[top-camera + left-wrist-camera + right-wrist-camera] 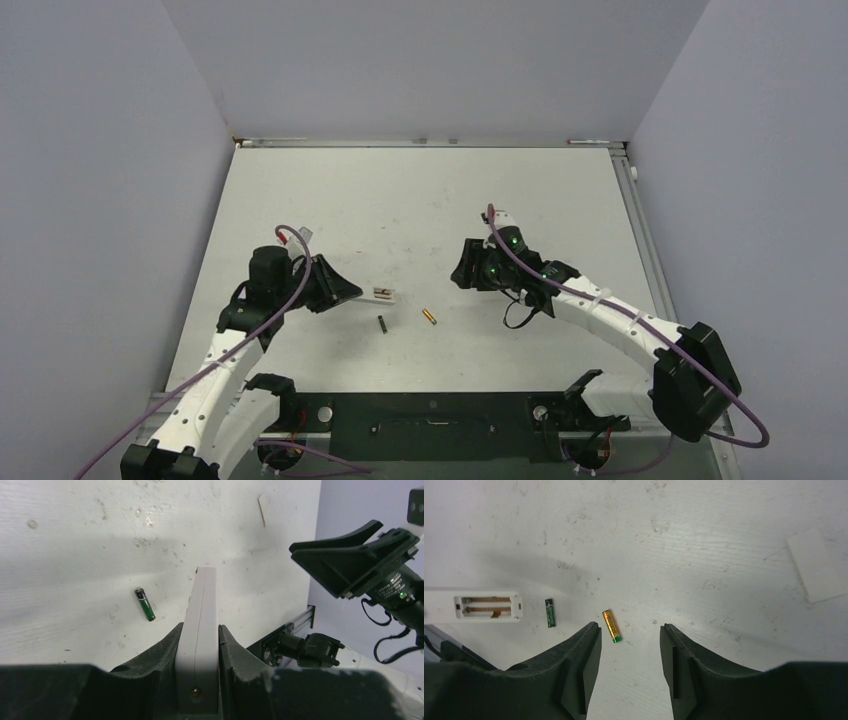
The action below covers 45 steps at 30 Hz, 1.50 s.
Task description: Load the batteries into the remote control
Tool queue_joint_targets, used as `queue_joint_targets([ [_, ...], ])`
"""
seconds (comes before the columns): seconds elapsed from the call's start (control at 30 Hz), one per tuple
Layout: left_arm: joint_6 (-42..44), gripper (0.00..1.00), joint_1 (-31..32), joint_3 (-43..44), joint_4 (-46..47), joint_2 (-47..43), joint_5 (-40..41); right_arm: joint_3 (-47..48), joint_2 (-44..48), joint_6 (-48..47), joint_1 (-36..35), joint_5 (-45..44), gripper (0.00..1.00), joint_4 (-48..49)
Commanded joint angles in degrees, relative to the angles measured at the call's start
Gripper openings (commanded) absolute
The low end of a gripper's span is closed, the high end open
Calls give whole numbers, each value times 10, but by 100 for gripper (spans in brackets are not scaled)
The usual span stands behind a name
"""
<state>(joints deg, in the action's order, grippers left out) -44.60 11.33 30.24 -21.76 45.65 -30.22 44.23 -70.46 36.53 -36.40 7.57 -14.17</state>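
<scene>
White surface with two arms at its near edge. The left claw is pinching one end of the remote, which points right toward the middle of the surface. Its battery bay is uncovered and empty, and whether it rests on the surface cannot be told. The right claw is spread, holds nothing, and is tipped toward the batteries.

A flat white piece, probably the bay cover, lies apart on the surface.

The gold battery lies loose just ahead of the right claw, closer to one finger than to the middle of the gap. Its long axis runs roughly crosswise to the closing direction, slightly slanted. The right claw is the nearer and the free one.

The dark battery lies just beside the remote's open end, on its near side.

Both batteries show a green band, but their print, and that of a small label on the right arm, is too small to read.
</scene>
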Motion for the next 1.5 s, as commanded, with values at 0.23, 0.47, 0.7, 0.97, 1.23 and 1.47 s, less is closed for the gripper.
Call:
queue_joint_targets([
  [0.23,111,0,-11,128,-119,5,121,78,-115,-2,-144,-74,43,6],
  [0.47,133,0,-11,150,-149,-1,190,122,-187,1,-209,-101,42,16],
  [0.7,133,0,-11,145,-149,-4,206,175,-262,9,-251,-110,42,28],
  [0.97,133,0,-11,143,-154,-11,217,222,-328,18,-275,-126,41,36],
  [1.23,131,0,-12,143,-156,-14,221,256,-369,20,-288,-141,40,30],
  [1.47,127,0,-11,145,-160,-15,229,274,-398,20,-300,-168,38,14],
])
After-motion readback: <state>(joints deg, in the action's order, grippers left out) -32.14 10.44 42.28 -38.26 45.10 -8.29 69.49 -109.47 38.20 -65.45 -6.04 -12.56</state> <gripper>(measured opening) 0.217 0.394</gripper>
